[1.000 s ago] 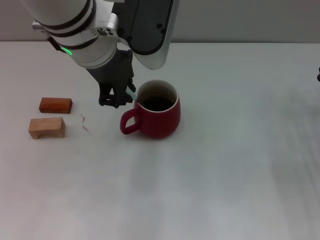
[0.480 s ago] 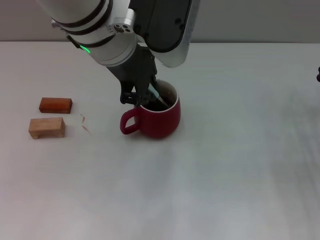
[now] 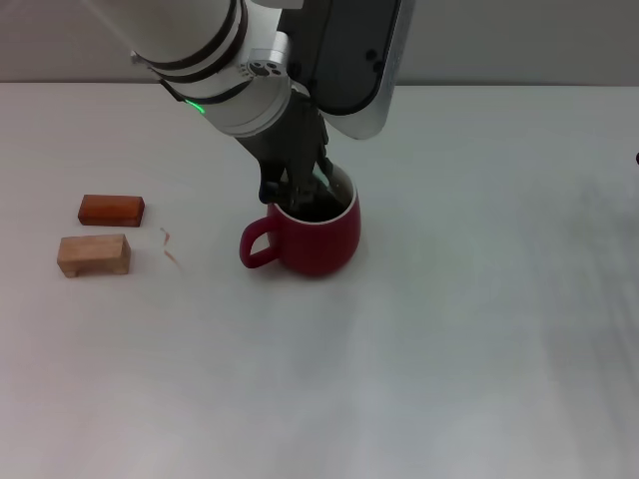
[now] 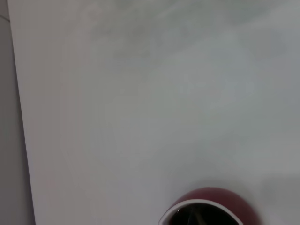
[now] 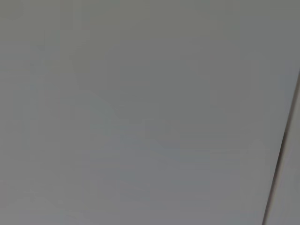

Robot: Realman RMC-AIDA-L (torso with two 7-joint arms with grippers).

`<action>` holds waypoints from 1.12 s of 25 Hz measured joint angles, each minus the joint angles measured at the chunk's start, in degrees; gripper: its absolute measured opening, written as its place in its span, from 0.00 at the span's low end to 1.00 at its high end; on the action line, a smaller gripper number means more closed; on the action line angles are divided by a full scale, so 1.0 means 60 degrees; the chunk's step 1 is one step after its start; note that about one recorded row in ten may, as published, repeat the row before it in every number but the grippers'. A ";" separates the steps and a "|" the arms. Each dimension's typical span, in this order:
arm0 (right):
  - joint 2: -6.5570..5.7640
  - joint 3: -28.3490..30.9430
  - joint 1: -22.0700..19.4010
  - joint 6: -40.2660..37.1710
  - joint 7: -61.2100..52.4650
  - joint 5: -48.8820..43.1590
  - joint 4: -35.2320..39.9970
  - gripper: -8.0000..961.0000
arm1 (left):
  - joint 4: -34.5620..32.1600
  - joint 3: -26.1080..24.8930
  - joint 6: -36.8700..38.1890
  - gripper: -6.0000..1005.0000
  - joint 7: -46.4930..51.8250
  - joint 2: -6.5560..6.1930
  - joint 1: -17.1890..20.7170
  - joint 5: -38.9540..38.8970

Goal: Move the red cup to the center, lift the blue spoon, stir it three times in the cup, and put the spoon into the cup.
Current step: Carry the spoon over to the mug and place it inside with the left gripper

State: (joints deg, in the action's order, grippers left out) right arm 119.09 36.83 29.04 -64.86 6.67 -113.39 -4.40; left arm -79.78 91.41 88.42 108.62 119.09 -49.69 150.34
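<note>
Left pincer (image 3: 300, 195), clenched on the blue spoon (image 3: 321, 186), is lowered into the red cup (image 3: 310, 232) at frame centre; stirring is judged underway, release left.

The pale worktop (image 3: 449, 329) carries the red cup (image 3: 318, 238) mid-scene, two wooden blocks (image 3: 94, 254) left, and perhaps a scrap (image 3: 170, 247) between.

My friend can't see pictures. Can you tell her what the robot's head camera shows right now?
The robot's left claw reaches down into the mouth of a red cup on a white table, the cup's handle pointing toward two small wooden blocks, one reddish-brown and one pale. A bit of a pale blue spoon shows between the claw's fingers.
</note>
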 joint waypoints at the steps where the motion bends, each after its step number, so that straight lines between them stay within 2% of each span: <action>1: -0.0001 0.0000 -0.0002 0.0000 -0.0001 0.0001 0.0000 0.04 | 0.0053 -0.0031 -0.0037 0.17 -0.0004 0.0000 -0.0009 0.0032; 11: -0.0015 -0.0026 -0.0021 -0.0002 0.0000 -0.0001 0.0000 0.04 | 0.0065 -0.0184 -0.0005 0.18 0.0085 -0.0011 0.0026 0.0447; 28: -0.0030 -0.0061 -0.0020 -0.0002 -0.0006 -0.0028 0.0005 0.04 | -0.0282 -0.0143 0.0836 0.18 0.0328 -0.0027 0.0132 0.0518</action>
State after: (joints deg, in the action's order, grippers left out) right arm 118.91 36.47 28.92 -64.87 6.64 -113.56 -4.36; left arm -81.47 90.56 93.44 110.58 118.93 -48.90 153.45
